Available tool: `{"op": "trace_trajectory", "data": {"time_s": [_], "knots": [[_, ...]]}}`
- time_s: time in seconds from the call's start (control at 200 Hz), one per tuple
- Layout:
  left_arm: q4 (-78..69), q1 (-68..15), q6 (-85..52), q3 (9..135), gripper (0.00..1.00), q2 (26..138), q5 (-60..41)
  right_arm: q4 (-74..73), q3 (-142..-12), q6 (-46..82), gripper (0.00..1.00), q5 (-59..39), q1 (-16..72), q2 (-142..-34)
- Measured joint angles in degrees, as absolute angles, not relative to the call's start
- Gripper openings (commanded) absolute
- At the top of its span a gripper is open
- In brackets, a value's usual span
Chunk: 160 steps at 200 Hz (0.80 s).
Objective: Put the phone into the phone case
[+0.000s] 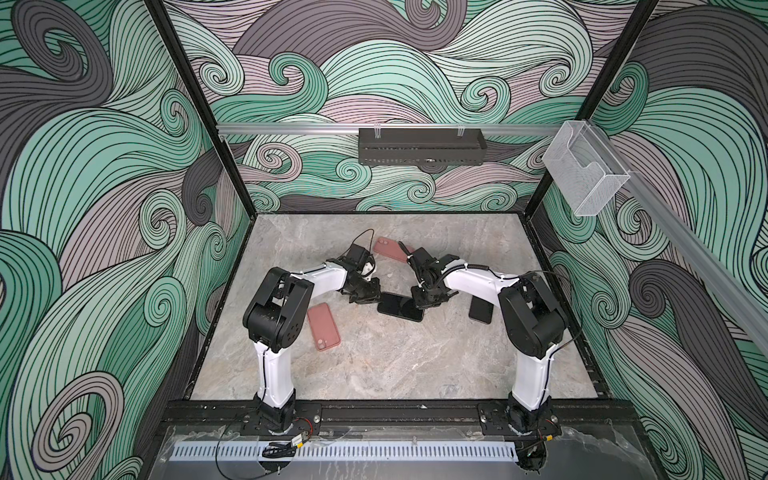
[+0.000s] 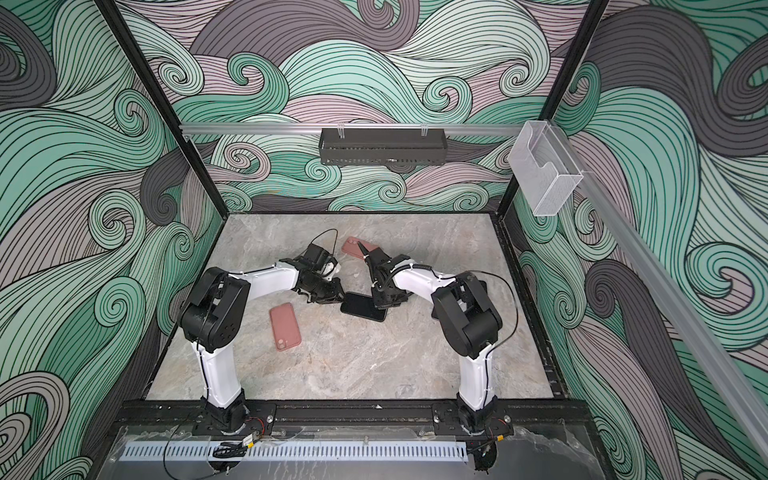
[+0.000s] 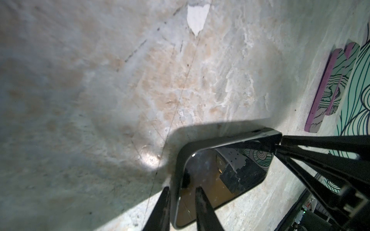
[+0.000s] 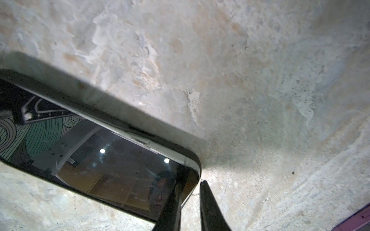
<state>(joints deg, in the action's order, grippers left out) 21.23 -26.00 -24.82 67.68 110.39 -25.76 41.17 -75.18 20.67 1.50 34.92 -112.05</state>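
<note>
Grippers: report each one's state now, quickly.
Left gripper: closed, pinching one end of the phone.
Right gripper: closed, pinching the phone's other end.

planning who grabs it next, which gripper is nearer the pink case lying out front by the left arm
Left. The left gripper is just behind and right of the pink case; the right gripper sits farther right, across the middle phone both clamp.
</note>
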Motion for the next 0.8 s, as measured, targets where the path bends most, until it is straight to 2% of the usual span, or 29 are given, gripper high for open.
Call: {"op": "trace_trajectory", "data": {"time_s": [0.801], "knots": [[21.4, -26.0, -24.4, 67.7, 0.25, 110.4, -25.8, 41.0, -75.1, 23.2, 0.17, 1.5, 35.1, -112.7]]}}
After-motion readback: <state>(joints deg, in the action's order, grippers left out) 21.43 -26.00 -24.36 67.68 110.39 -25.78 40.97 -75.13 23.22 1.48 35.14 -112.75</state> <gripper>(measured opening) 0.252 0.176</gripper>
